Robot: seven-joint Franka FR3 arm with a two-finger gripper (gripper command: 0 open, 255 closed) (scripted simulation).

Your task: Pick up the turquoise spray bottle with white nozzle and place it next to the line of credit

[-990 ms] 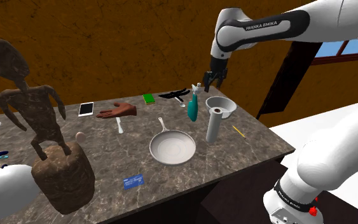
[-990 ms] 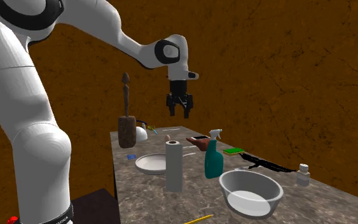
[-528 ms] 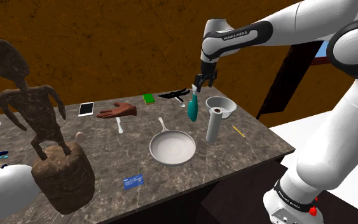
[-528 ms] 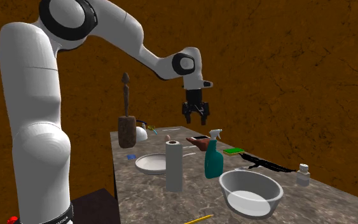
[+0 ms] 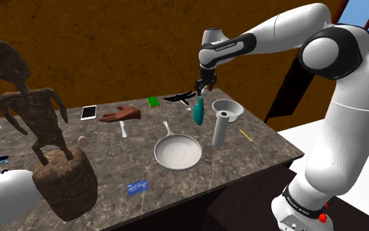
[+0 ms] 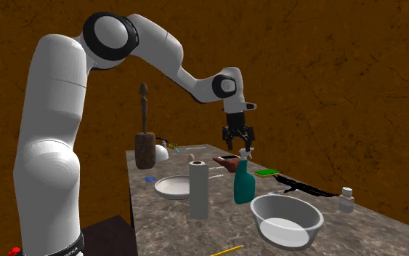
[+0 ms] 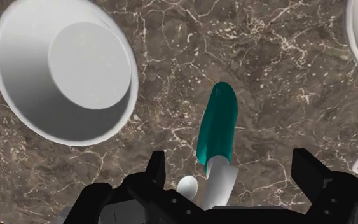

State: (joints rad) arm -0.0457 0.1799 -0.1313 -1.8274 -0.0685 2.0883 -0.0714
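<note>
The turquoise spray bottle (image 5: 198, 112) with a white nozzle stands upright on the marble table, between the frying pan and the white bowl. My gripper (image 5: 202, 88) hangs just above its nozzle, open. In the wrist view the bottle (image 7: 217, 126) runs away from the hand, and its white nozzle sits between the two fingers (image 7: 156, 168) without touching either. From the second exterior view the gripper (image 6: 237, 144) is right over the bottle (image 6: 243, 182). A small blue card (image 5: 137, 187) lies flat near the table's front edge, far from the bottle.
A white bowl (image 5: 227, 108), a paper roll (image 5: 221, 128) and a yellow pencil (image 5: 245, 135) stand close to the bottle. A frying pan (image 5: 177, 152) lies between bottle and card. A tall brown statue (image 5: 48, 147), a phone (image 5: 88, 112) and a brown hand (image 5: 120, 115) are farther to the shoulder view's left.
The arm has swung toward the shoulder view's left and lowered, bringing the open gripper from high above the table to just above the bottle's nozzle. Nothing on the table moved.
</note>
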